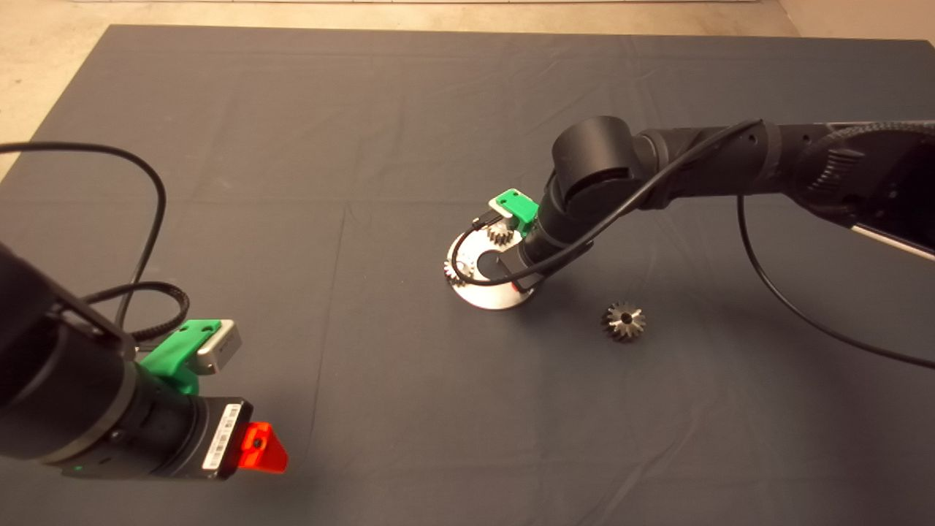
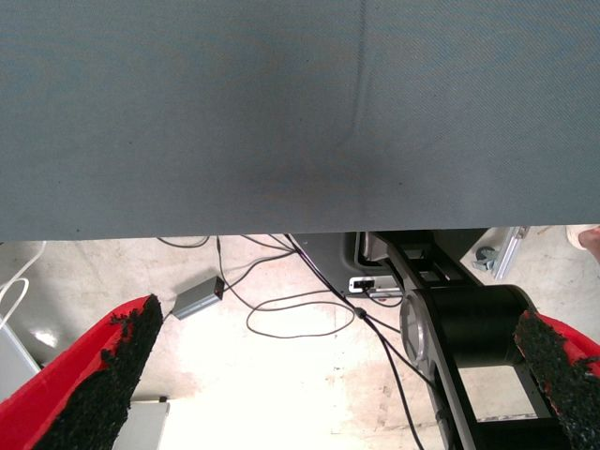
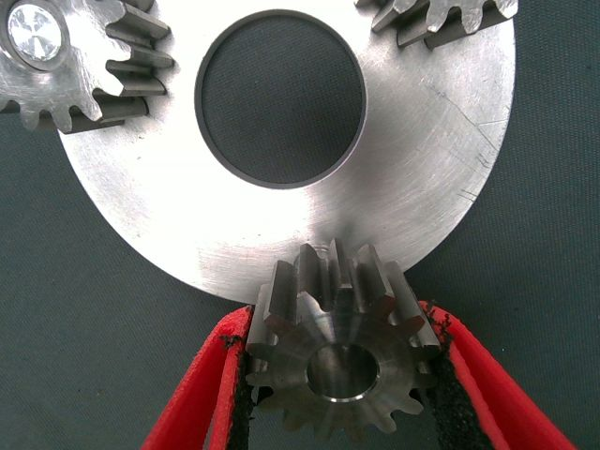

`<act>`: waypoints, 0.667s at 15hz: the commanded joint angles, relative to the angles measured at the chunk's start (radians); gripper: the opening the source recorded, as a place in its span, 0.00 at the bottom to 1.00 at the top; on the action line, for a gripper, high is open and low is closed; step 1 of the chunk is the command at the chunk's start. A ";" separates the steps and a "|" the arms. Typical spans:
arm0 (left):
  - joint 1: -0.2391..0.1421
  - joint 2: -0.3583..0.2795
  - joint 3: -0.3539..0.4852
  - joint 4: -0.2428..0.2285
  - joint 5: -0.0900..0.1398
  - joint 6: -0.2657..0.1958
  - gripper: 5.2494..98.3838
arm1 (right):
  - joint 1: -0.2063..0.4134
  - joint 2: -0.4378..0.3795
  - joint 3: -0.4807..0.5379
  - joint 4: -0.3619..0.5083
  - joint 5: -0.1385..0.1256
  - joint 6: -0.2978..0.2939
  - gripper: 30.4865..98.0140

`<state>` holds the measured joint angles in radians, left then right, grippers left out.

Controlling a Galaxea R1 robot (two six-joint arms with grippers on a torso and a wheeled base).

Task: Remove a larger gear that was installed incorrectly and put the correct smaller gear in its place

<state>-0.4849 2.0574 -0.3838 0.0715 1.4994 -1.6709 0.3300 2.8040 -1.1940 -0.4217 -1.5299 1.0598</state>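
My right gripper (image 3: 342,375) is shut on the smaller gear (image 3: 339,361), a steel toothed wheel with a centre hole, held at the rim of a round steel plate (image 3: 412,178). Two alike small gears (image 3: 66,61) (image 3: 450,19) sit on the plate's far side. In the head view the right arm stands over the plate (image 1: 488,294) at mid-mat and hides the held gear. The larger gear (image 1: 623,321), with flared teeth and a dark hole, lies loose on the mat to the plate's right. My left gripper (image 1: 263,447) is parked open at the lower left.
The plate has a large round centre hole (image 3: 278,98) showing the mat. A black cable (image 1: 789,299) loops from the right arm over the mat. The left wrist view shows the mat's edge, and beyond it floor cables and a small grey box (image 2: 197,298).
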 commanded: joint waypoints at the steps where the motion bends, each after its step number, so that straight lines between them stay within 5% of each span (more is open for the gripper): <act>1: -0.003 -0.003 0.014 -0.018 0.001 -0.006 0.99 | 0.026 0.003 0.007 -0.002 -0.019 -0.001 0.15; 10: -0.003 -0.004 0.014 -0.018 0.001 -0.006 0.99 | 0.011 0.004 0.004 -0.002 -0.019 -0.001 0.15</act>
<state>-0.4849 2.0574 -0.3838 0.0715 1.4994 -1.6709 0.3289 2.8038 -1.1940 -0.4217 -1.5302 1.0590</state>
